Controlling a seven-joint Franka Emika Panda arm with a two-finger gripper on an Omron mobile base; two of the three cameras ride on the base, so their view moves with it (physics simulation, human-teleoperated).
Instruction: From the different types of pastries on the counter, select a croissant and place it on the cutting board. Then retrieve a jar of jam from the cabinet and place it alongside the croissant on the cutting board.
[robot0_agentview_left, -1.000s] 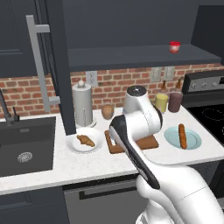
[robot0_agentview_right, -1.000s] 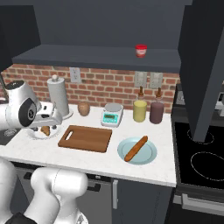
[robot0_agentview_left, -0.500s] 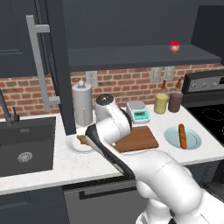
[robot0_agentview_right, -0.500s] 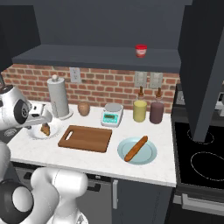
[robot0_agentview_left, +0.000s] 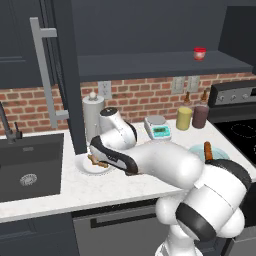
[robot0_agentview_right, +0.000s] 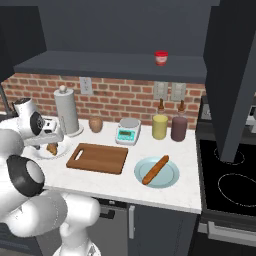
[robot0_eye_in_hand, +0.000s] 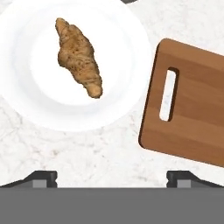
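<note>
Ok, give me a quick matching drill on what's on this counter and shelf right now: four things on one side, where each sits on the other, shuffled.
Things:
1. croissant
2. long pastry
3. red-lidded jar
4. cutting board

Places:
A. on the dark shelf above the counter
B. on the white plate, below the hand
C. flat on the counter between the two plates, nothing on it
D. on the light blue plate near the stove

Pairs: 1-B, 2-D, 3-A, 4-C
</note>
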